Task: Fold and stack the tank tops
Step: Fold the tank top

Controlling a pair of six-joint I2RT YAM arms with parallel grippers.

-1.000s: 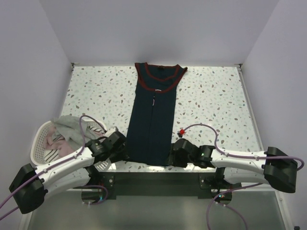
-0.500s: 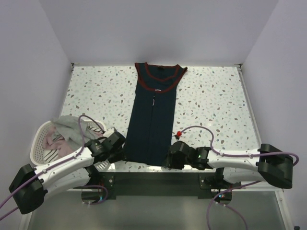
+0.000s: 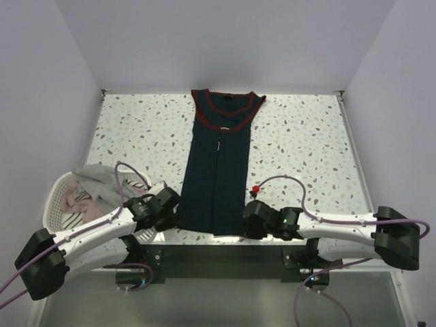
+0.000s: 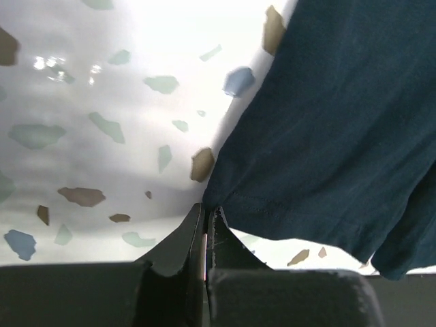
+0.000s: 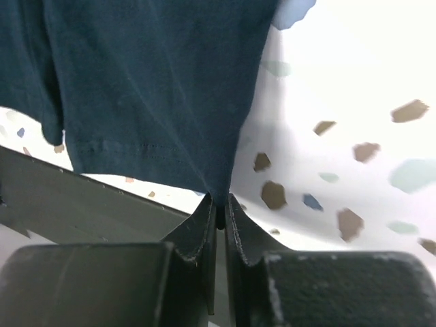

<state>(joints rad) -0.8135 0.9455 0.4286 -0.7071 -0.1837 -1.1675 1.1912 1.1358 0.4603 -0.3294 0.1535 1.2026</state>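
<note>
A navy tank top (image 3: 216, 167) with dark red trim lies lengthwise down the middle of the speckled table (image 3: 306, 136), folded narrow, its neck at the far end. My left gripper (image 3: 176, 216) is shut on the hem's near left corner; in the left wrist view the jaws (image 4: 206, 212) pinch the cloth (image 4: 327, 136) at its corner. My right gripper (image 3: 244, 225) is shut on the near right corner, and the right wrist view shows navy cloth (image 5: 150, 88) caught between the fingertips (image 5: 221, 204). Grey and pale pinkish tank tops (image 3: 95, 185) lie heaped in the basket.
A white slotted basket (image 3: 52, 210) stands at the near left beside my left arm. Grey walls close in the table on three sides. The table's near edge and a dark rail (image 5: 82, 197) run just below the hem.
Both grippers have closed on the hem's near corners. The right gripper first shifted left toward the cloth.
</note>
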